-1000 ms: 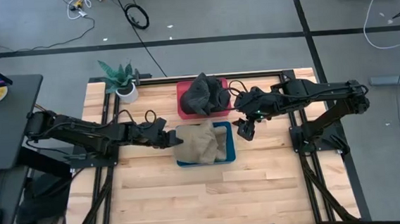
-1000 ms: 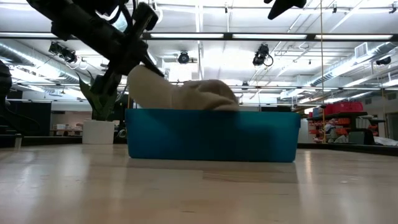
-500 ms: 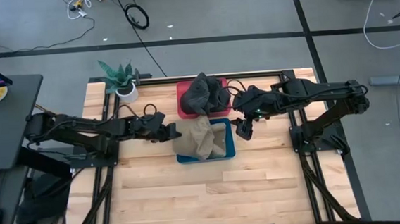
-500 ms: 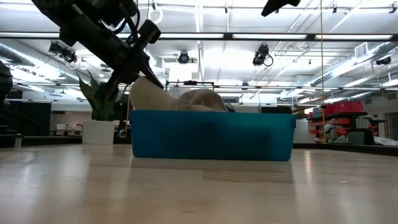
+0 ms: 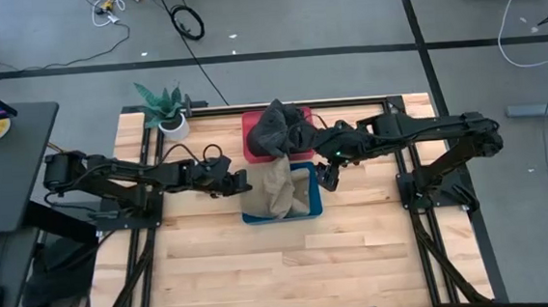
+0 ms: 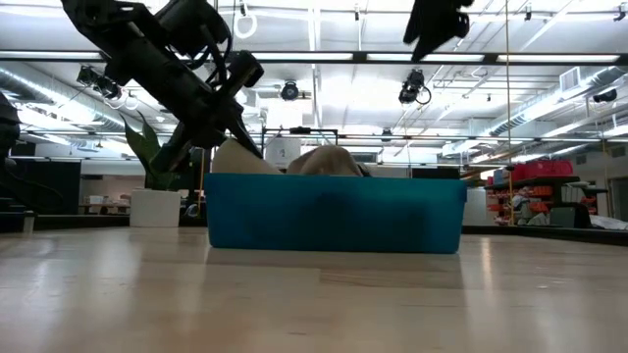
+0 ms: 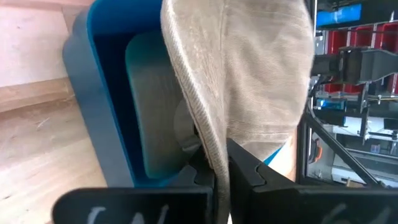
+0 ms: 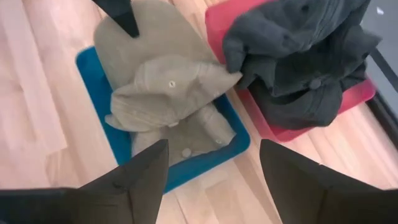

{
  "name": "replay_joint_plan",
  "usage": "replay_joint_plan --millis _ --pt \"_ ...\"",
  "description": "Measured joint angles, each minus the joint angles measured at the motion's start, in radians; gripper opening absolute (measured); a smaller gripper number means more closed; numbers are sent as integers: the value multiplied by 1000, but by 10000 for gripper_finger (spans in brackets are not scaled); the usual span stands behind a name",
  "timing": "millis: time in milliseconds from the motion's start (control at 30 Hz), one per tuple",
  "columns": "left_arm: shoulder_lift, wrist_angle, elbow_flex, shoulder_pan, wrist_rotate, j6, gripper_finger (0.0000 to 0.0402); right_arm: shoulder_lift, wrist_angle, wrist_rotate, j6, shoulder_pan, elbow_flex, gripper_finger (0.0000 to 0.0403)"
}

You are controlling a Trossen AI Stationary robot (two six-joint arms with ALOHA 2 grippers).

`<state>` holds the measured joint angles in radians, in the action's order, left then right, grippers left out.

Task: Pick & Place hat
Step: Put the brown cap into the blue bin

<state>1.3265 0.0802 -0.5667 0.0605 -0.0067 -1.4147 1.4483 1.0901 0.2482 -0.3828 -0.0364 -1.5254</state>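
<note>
We see the beige hat [image 5: 275,188] mostly inside the blue bin [image 5: 309,209], which sits on the bench [image 5: 282,269] just in front of the red bin [image 5: 251,153]. That red bin carries a pile of dark hats [image 5: 282,130], one edge of which hangs over toward the blue bin. The left end effector [image 5: 241,184] is at the blue bin's left rim, clamped on the brim of the beige hat; the left wrist view shows the fabric edge pinched between its two fingers, and the low view shows that brim raised above the bin wall.

The right end effector [image 5: 326,177] hovers above the blue bin's right edge with its fingers spread wide and nothing between them, looking down on both bins.

We judge the placing as nearly done: the hat's crown already lies in the bin, and only the gripped brim stands up at the left side. What is left, as we read it, is for the left arm to let go and pull clear, so the brim settles inside. The dark hats in the red bin lie untouched.
</note>
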Motion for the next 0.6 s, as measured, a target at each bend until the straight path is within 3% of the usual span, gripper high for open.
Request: replay_joint_plan --millis 233,400,600 --pt "8 156 -2 -7 12 85 14 1 -60 -5 -26 3 118 255" --pt "5 203 -62 4 145 139 14 0 -62 -5 -27 3 150 255" --pt "4 211 -111 10 209 134 14 0 -65 -5 -20 3 152 255"
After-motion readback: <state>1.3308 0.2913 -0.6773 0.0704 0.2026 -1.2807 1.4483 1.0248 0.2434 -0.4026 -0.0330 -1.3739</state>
